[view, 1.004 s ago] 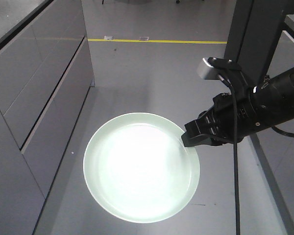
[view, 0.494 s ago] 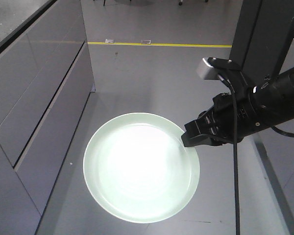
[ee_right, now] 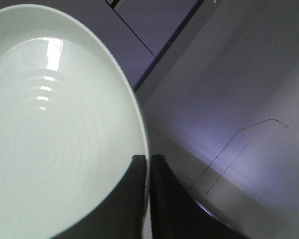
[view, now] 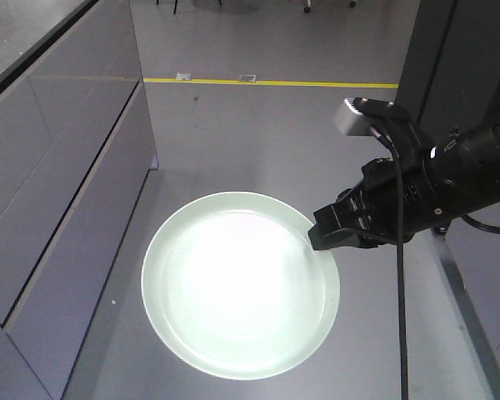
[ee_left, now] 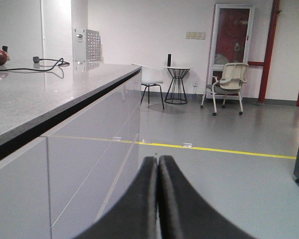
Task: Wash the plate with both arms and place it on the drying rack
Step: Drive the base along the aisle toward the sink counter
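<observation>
A round pale mint-green plate (view: pixel 240 283) hangs tilted above the grey floor in the front view. My right gripper (view: pixel 317 242) is shut on its right rim, with the black arm (view: pixel 450 179) reaching in from the right. In the right wrist view the plate (ee_right: pixel 55 124) fills the left side and its rim runs between the two black fingers (ee_right: pixel 162 199), so the right gripper (ee_right: pixel 148 162) pinches it. My left gripper (ee_left: pixel 158 162) is shut with nothing between its fingers and points along the floor. The drying rack is out of view.
A grey cabinet with drawer fronts (view: pixel 58 192) and a dark countertop (ee_left: pixel 35 94) runs along the left. A yellow floor line (view: pixel 267 82) crosses ahead. A dark upright column (view: pixel 458 58) stands behind the right arm. Chairs and a small table (ee_left: pixel 179 82) stand far off.
The plate and right gripper keep their place in the view. The cabinet and yellow line have shifted down and left, so the base is moving.
</observation>
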### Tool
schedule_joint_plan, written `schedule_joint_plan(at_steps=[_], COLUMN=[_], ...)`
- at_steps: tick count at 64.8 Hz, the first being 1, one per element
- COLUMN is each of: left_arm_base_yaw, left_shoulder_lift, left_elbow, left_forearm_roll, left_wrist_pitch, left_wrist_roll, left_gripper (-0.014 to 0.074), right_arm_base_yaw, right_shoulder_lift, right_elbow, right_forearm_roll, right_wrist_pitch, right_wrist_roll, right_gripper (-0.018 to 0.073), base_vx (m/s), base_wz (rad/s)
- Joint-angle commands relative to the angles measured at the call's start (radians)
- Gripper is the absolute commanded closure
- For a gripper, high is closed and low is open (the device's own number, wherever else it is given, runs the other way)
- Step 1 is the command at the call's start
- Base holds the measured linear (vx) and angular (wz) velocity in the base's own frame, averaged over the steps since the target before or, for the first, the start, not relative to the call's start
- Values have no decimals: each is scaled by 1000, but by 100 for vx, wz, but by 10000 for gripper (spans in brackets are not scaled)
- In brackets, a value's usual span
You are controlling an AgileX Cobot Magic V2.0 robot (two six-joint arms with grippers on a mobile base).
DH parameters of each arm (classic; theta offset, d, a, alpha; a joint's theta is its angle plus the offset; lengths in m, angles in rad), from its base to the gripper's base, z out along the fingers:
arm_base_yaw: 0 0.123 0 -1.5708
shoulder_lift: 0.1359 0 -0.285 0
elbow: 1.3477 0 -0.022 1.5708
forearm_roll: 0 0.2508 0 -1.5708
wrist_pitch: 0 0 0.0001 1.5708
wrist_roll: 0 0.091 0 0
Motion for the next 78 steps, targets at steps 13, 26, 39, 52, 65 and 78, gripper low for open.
schedule_joint_plan(at_steps=[13, 26, 39, 52, 65, 78], left_arm_base_yaw=[1, 1, 1, 1, 1, 1], left_shoulder_lift=[-14, -14, -14, -14, -14, -14], left_elbow=[-29, -29, -29, -29, -29, -29], left_forearm_roll=[-2, -2, -2, -2, -2, -2], left_wrist_pitch=[-71, -71, -71, -71, -71, -71], left_wrist_roll=[-8, -8, -8, -8, -8, -8], left_gripper=[603, 603, 603, 603, 603, 603], right_arm_base_yaw=[-2, -2, -2, -2, -2, -2], right_shoulder_lift=[-33, -33, -33, -33, -33, -33], right_elbow=[-24, -24, -24, -24, -24, -24], right_forearm_roll=[43, 43, 43, 43, 43, 43], right_wrist_pitch=[-22, -22, -22, -22, -22, -22], right_wrist_roll=[-12, -12, -12, -12, -12, -12], right_gripper=[561, 561, 561, 561, 561, 561], base_vx=[20, 20, 19, 17, 16, 14], base_wz=[-7, -12, -16, -20, -23, -25])
